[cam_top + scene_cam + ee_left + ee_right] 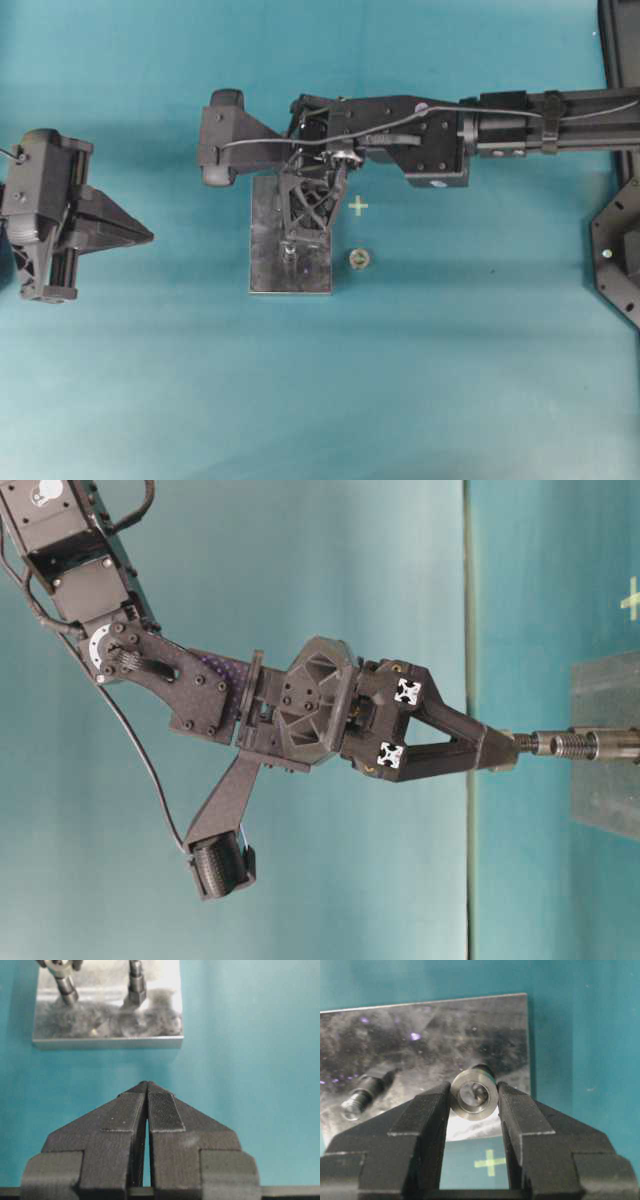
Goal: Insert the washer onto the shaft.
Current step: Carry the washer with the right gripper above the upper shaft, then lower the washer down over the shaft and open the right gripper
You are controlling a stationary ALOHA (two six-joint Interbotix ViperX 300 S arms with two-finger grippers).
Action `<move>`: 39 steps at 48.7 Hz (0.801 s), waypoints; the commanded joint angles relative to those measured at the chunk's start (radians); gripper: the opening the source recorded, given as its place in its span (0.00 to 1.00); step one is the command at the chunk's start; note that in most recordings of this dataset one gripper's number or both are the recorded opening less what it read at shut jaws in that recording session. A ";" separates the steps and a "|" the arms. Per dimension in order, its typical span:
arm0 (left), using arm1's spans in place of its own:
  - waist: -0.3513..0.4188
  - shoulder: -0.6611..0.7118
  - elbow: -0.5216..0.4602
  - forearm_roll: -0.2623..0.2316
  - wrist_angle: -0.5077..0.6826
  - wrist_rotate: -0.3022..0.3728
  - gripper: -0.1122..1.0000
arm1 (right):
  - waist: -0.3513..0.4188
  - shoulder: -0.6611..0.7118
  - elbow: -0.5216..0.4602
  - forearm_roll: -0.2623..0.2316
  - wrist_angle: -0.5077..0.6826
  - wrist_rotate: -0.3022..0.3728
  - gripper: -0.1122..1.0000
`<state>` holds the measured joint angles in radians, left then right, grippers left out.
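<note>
The flat teal table (480,380) is carrying a rectangular grey metal base plate (268,262) at its middle, and two short steel shafts are standing upright from that plate. The black right arm is reaching in over the plate, while the left gripper (146,1091) is resting well apart at the left of the overhead view, its ribbed jaws pressed together on nothing.

The right gripper (474,1102) is pointing steeply down at the plate and clamping a small round silver washer (474,1094) by its rim between the two pads. In the right wrist view the washer is sitting face-on over the tip of the nearer threaded steel shaft (560,743), the hole lying flat and its axis running along the shaft's long axis, straight up from the plate. In the table-level view the fingertips are meeting the shaft's top; whether the washer is already over the thread is hard to tell. The second steel shaft (357,1097) is standing beside it on the plate.

A loose small brass-and-steel ring (360,259) is lying on the table just beside the plate, below a pale yellow cross mark (357,206).
</note>
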<state>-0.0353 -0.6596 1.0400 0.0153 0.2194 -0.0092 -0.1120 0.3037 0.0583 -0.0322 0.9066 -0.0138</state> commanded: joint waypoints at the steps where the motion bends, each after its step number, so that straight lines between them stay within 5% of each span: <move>1: -0.003 -0.008 -0.008 0.003 -0.008 -0.002 0.10 | -0.005 -0.034 -0.014 -0.002 0.009 0.000 0.41; 39: -0.003 -0.003 -0.008 0.002 -0.008 -0.002 0.10 | -0.029 -0.021 -0.012 0.005 0.000 0.035 0.41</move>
<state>-0.0368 -0.6627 1.0446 0.0153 0.2178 -0.0092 -0.1289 0.3053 0.0583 -0.0261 0.9143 0.0061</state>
